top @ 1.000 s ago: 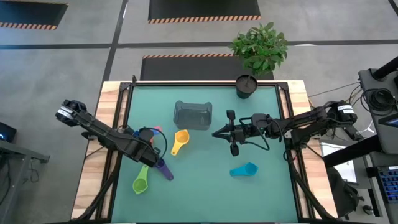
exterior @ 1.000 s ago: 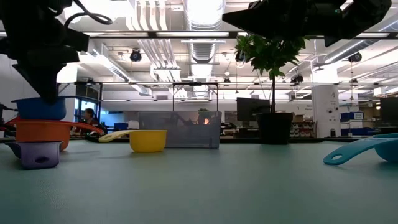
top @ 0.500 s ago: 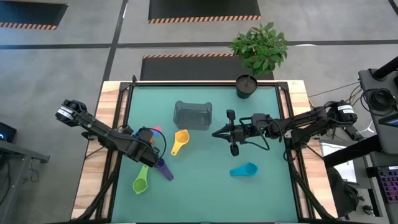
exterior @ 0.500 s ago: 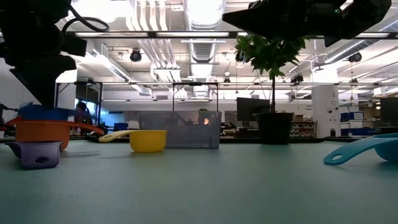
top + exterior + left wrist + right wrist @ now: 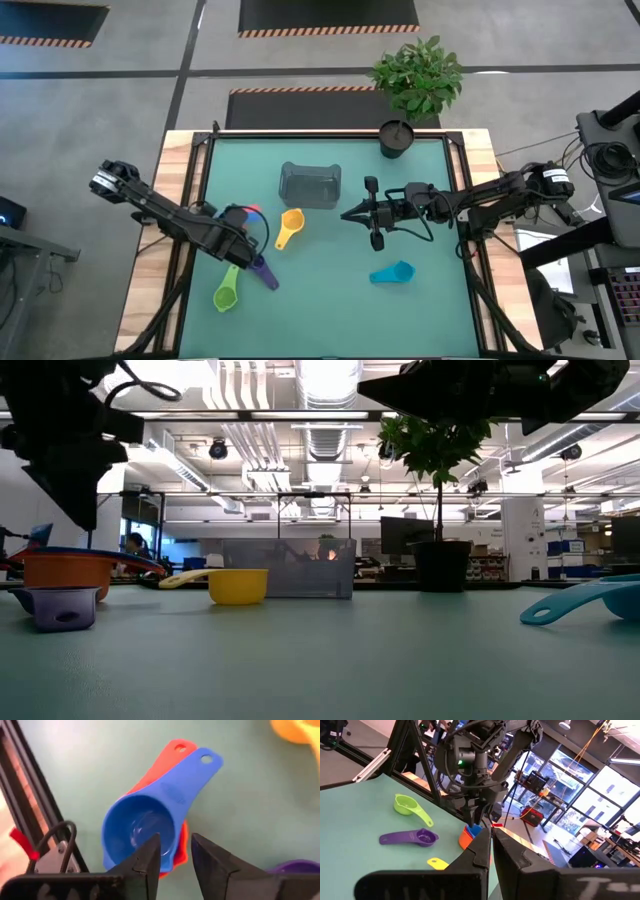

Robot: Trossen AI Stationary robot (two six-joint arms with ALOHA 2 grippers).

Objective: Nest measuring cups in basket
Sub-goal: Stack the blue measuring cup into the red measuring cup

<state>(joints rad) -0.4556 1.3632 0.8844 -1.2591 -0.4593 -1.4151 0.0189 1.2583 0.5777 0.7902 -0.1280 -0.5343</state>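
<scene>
A blue cup (image 5: pixel 137 827) sits nested in an orange-red cup (image 5: pixel 65 575) near the table's left side. My left gripper (image 5: pixel 176 845) hovers open just above them, its fingers over the blue cup's rim and clear of it in the low view (image 5: pixel 78 510). The purple cup (image 5: pixel 262 270) and green cup (image 5: pixel 228 290) lie nearer the table's near edge. The yellow cup (image 5: pixel 289 228) lies beside the grey basket (image 5: pixel 309 185). The cyan cup (image 5: pixel 392 272) lies right of centre. My right gripper (image 5: pixel 346 214) waits shut in the air right of the basket.
A black plant pot (image 5: pixel 397 138) with a leafy plant stands at the far edge, right of the basket. The black frame rail (image 5: pixel 20 795) runs close to the stacked cups on the left. Open green mat lies between the yellow and cyan cups.
My left gripper has let go of the blue cup, which it held just above the orange-red cup. The blue cup has dropped down into the orange-red cup and now sits nested, only its rim showing. The gripper has stayed above the stack.
</scene>
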